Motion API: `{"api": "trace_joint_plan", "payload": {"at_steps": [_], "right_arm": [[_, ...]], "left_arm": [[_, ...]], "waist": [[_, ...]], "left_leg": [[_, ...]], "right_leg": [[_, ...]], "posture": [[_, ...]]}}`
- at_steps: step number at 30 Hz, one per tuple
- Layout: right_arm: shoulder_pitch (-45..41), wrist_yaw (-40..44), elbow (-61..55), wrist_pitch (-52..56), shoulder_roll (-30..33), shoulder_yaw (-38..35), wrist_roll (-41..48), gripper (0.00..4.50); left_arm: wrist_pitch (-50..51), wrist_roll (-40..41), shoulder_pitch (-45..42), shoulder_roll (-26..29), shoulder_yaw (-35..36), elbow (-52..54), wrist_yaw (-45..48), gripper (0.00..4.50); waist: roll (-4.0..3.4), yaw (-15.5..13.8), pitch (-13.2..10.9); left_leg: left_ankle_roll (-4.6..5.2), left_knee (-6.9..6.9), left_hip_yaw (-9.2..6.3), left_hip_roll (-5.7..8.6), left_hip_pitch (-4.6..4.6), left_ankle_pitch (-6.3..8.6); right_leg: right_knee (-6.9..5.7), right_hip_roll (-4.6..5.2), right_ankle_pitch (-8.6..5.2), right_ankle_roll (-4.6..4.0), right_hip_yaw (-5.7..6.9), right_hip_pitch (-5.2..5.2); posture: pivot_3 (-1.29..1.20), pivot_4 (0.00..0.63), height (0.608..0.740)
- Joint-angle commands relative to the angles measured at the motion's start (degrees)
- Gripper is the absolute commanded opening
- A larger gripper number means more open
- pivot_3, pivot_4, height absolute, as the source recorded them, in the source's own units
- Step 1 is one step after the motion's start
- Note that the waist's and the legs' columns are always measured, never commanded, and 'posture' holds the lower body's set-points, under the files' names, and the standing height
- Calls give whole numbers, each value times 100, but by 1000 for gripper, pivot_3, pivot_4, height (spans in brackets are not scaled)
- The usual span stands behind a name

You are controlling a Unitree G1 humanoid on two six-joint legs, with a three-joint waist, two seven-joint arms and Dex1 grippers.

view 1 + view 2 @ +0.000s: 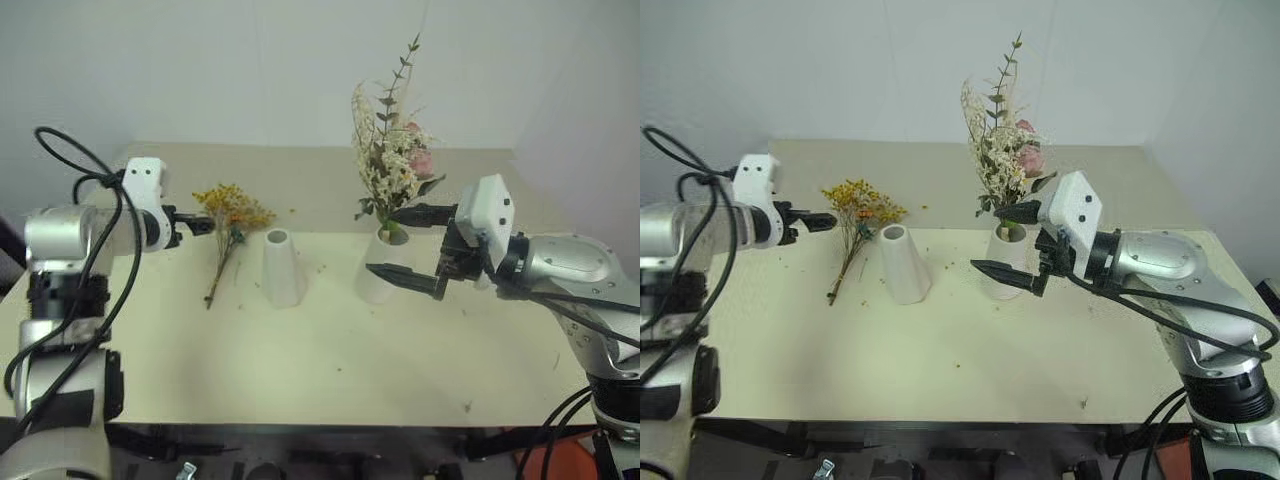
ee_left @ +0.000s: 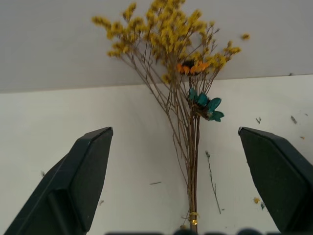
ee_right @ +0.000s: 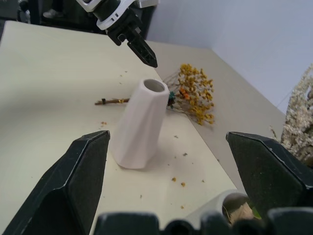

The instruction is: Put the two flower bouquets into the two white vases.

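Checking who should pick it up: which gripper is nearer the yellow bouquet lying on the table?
Left. The left gripper hovers open just beside the yellow bouquet; the right gripper is by the wider vase, beyond the slim vase.

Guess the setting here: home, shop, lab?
Probably a lab test bench: a bare cream table against plain white walls, set only with two white vases, a yellow bouquet lying flat, and a white bouquet standing in one vase.

I see a pale cream counter (image 1: 300, 380) set against a plain white wall (image 1: 250, 70), evenly lit, with small crumbs scattered on it.
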State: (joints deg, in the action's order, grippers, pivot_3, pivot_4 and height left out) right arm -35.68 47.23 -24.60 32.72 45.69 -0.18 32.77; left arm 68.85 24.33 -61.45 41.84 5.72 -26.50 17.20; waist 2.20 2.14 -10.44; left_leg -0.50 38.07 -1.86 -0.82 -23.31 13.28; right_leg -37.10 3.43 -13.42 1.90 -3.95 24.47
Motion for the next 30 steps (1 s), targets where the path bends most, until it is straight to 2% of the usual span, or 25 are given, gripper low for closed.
{"api": "trace_joint_plan", "payload": {"at_steps": [1,8,16,23,26,30], "right_arm": [[-163,-6,-127,16,55,-148,-37,4475],[-157,-103,-362,207,80,-244,26,4475],[-31,-542,-432,327,-93,-246,-103,4475],[-80,-806,-337,368,-237,-255,-181,4475],[-112,-889,-309,371,-264,-268,-219,4500],[-149,-1042,-262,384,-340,-290,-301,4500]], "left_arm": [[-195,-311,-443,-49,-147,-788,271,4500],[-539,-806,-969,-396,-324,-2185,571,4500],[-1114,-1268,-1259,-671,-719,-2995,1429,4500],[-1574,-1632,-1404,-954,-677,-3779,1458,4500],[-1734,-1721,-1414,-1048,-645,-3962,1531,3954],[-1820,-1762,-1392,-1129,-523,-4109,1469,2755]], "waist": [[0,13,0],[0,3,0],[1,3,0],[1,7,0],[1,4,0],[1,9,1]], "left_leg": [[0,0,0,0,0,0],[0,2,0,2,4,0],[0,2,1,3,4,0],[0,3,1,3,1,0],[0,3,1,3,2,0],[0,3,1,3,2,0]], "right_leg": [[0,0,0,0,0,-1],[2,1,0,0,0,-4],[1,2,0,1,0,-5],[-1,2,0,1,0,-5],[-1,3,0,1,0,-5],[-2,3,0,1,0,-5]], "posture": [[0,150,740],[0,150,740],[0,150,740],[0,150,740],[0,150,740],[0,150,740]]}}
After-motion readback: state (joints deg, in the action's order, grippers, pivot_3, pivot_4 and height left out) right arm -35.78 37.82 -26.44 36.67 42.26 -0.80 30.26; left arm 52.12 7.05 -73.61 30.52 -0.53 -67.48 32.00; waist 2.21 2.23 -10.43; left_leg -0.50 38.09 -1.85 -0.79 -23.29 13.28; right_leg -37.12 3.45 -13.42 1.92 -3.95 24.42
